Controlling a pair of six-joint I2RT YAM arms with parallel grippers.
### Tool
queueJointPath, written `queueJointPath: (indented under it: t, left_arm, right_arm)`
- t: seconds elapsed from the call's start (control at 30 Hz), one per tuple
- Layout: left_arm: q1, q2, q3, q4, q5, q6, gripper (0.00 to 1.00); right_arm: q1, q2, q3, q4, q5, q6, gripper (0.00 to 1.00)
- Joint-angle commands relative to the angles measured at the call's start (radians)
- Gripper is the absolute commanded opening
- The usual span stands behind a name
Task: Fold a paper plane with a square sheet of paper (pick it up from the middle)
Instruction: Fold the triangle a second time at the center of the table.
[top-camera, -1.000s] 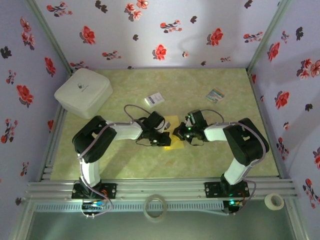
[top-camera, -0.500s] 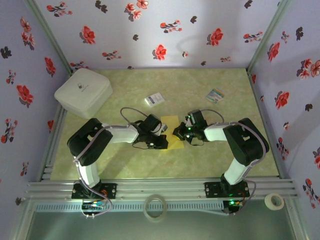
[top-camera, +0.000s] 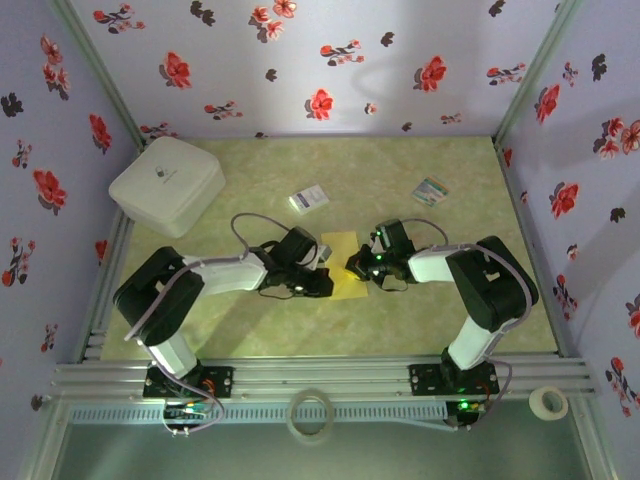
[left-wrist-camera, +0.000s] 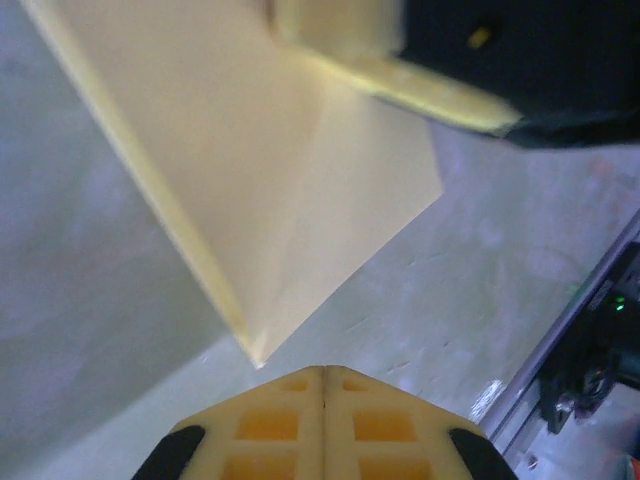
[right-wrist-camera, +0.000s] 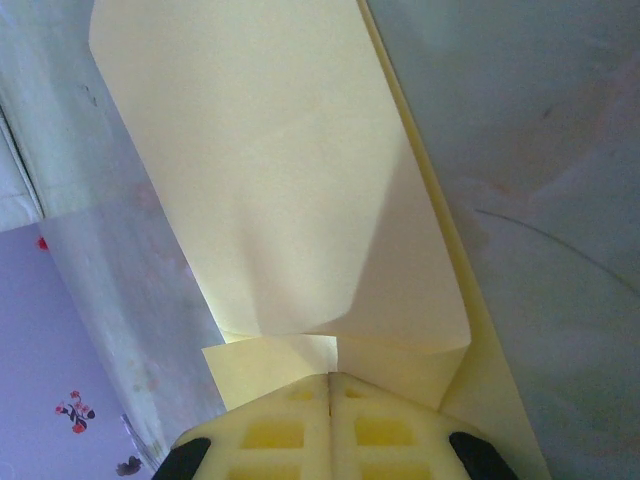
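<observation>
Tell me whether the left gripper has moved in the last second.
Yes. The left gripper has risen a little and moved slightly left.

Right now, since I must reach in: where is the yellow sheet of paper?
Top view: the yellow sheet of paper sits mid-table between the left pincer and right pincer, below the white card.

Tally.
- thin yellow paper sheet (top-camera: 338, 248): one
- small white card with blue print (top-camera: 309, 198): one
- small multicoloured striped card (top-camera: 431, 190): one
- white rounded square plastic box (top-camera: 166, 185): one
- tape rolls: two, a large pale ring (top-camera: 310, 415) and a small white roll (top-camera: 547, 402)
- pale green marbled table (top-camera: 400, 320): one
- black-and-white robot arms: two, left arm (top-camera: 215, 275) and right arm (top-camera: 470, 275)
- pincers: two, left pincer (top-camera: 322, 284) and right pincer (top-camera: 356, 268)
</observation>
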Motion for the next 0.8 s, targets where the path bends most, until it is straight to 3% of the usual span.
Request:
queueJointPath:
  t: [0.0,0.3,0.77]
  left_arm:
    - [0.012,0.046,0.067,0.031,-0.009,-0.015,0.0]
    - [0.015,0.205,0.138,0.019,-0.024,-0.014,0.0]
    - [0.01,0.183,-0.027,0.068,-0.053,-0.042,0.0]
  right_arm:
    - [-0.008,0.012,-0.02,-0.062,0.052,0.015,0.0]
    - [-0.008,0.015,-0.024,-0.041,0.042,0.023,0.0]
    - [0.023,-0.084,0.04,-0.092,0.007,-0.071,0.04]
